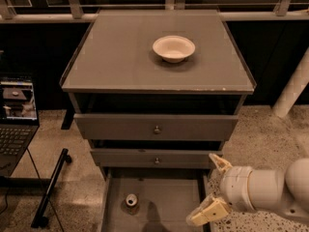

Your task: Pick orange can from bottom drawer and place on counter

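The orange can (131,200) stands upright in the bottom drawer (169,197), which is pulled out; the can is near the drawer's left side, and I see its silvery top. My gripper (212,187) hangs at the drawer's right wall, to the right of the can and well apart from it. Its two pale fingers (207,212) are spread wide with nothing between them. The counter (120,57) is the flat grey cabinet top above.
A pale shallow bowl (174,48) sits on the counter toward the back right. Two upper drawers with round knobs (156,129) are closed. A laptop (14,115) and a black stand (50,187) are on the left. A white post (294,88) is at right.
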